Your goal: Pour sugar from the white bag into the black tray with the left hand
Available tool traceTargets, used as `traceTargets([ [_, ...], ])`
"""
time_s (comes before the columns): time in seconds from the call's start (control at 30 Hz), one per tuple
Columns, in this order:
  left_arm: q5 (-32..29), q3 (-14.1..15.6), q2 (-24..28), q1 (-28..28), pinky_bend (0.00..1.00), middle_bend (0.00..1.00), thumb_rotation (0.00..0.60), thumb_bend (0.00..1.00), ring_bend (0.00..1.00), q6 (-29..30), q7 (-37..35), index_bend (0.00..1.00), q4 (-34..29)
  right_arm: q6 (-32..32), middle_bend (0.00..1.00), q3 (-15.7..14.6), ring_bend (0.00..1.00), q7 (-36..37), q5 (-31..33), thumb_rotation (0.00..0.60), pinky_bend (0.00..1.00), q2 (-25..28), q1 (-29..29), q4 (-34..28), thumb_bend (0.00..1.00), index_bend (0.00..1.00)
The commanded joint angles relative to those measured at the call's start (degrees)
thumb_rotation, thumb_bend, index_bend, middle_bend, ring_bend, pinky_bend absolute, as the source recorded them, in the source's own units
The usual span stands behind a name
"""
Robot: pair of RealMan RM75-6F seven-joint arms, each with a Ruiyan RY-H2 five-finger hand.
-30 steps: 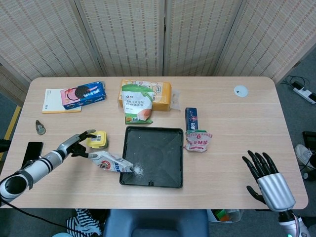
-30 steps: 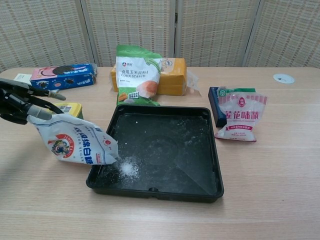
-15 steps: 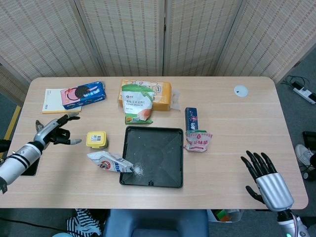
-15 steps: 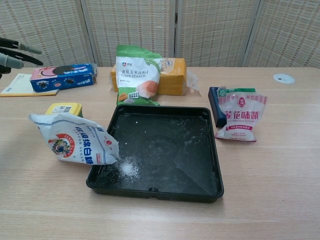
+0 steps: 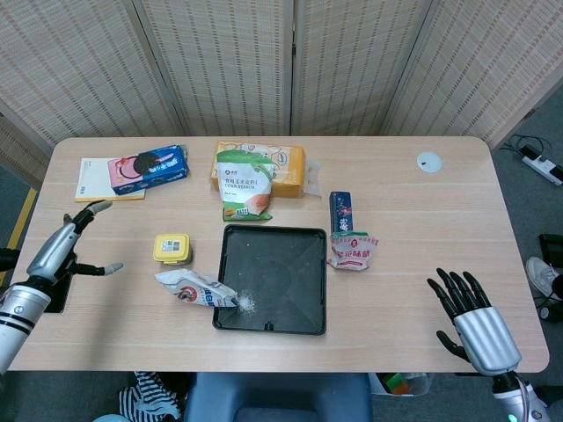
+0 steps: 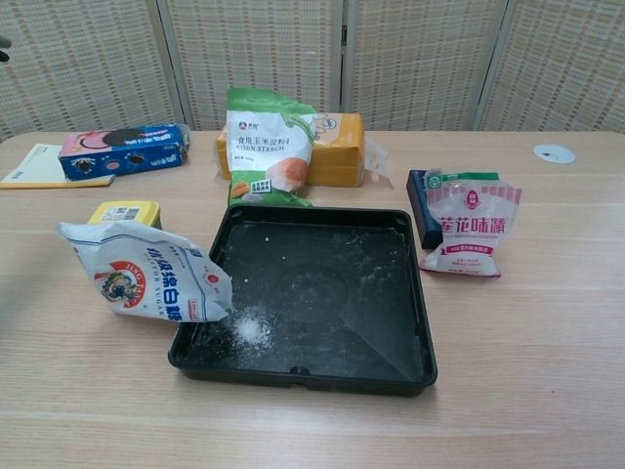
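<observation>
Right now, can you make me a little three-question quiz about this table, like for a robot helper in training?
1. True or false: the left robot hand holds the white bag.
2. Where is the small heap of sugar in the black tray?
A. far right corner
B. near left corner, at the bag's mouth
C. dead centre
3. Fill in: the small yellow box sits on the ______ side of the tray.

Key:
1. False. The hand is open and off to the left; the bag rests leaning on the tray's rim.
2. B
3. left
</observation>
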Motion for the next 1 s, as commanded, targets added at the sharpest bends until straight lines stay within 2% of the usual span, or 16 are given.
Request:
traceTargets([
  [0.03,26.94,12.57,-0.57,4.21,0.08,0.04,0.6,0.19,0.0,24.38,-9.38,0.1,5.23,0.23,0.0,0.22,0.0,-0.2,0.33,0.6,0.0,-0.16,-0.12,0.08,0.28,0.0],
  [0.13,39.84,22.64,0.24,2.99,0.05,0.03,0.6,0.19,0.0,45.23,-18.58,0.1,18.77,1.16,0.0,0.9,0.0,-0.41,1.15,0.6,0.0,-0.2,-0.49,0.09,0.27,0.0],
  [0.17,41.32,24.58,-0.2,2.62,0.04,0.03,0.6,0.19,0.0,49.62,-19.22,0.1,22.56,1.56,0.0,1.17,0.0,-0.42,1.44,0.6,0.0,-0.21,-0.63,0.06,0.28,0.0],
  [0.27,42.21,29.24,-2.18,2.15,0.0,0.02,0.6,0.19,0.0,58.88,-16.59,0.09,30.95,3.03,0.0,2.16,0.0,-0.88,2.43,0.6,0.0,-0.34,-1.16,0.13,0.28,0.0],
  [0.33,40.74,31.31,-3.73,2.63,0.0,0.0,0.6,0.18,0.0,63.48,-12.86,0.08,34.08,4.2,0.0,2.83,0.0,-1.29,3.02,0.6,0.0,-0.5,-1.61,0.16,0.28,0.0],
  [0.47,37.97,34.27,-5.01,3.46,0.0,0.0,0.6,0.18,0.0,69.42,-5.33,0.07,35.71,5.19,0.0,3.67,0.0,-1.97,4.0,0.6,0.0,-0.71,-2.03,0.25,0.28,0.0],
  [0.6,35.12,38.48,-2.85,3.96,0.0,0.0,0.6,0.18,0.0,69.91,-3.11,0.06,31.97,5.0,0.0,4.03,0.0,-2.15,4.93,0.6,0.0,-0.55,-2.11,0.08,0.28,0.0],
  [0.73,30.84,43.16,1.3,2.55,0.0,0.0,0.6,0.18,0.0,63.82,-3.83,0.06,26.41,4.73,0.0,3.85,0.0,-1.81,4.9,0.6,0.0,-0.21,-2.1,-0.2,0.28,0.0],
  [0.83,27.65,44.9,2.83,1.19,0.0,0.0,0.6,0.18,0.0,61.2,-2.35,0.06,24.29,4.9,0.0,3.59,0.0,-1.58,4.46,0.6,0.0,0.0,-2.23,-0.34,0.27,0.0],
  [1.0,25.23,47.19,3.49,-0.43,0.0,0.0,0.6,0.18,0.0,62.22,-0.46,0.06,23.22,4.81,0.0,3.5,0.0,-1.39,4.31,0.6,0.0,0.11,-2.24,-0.35,0.27,0.0],
])
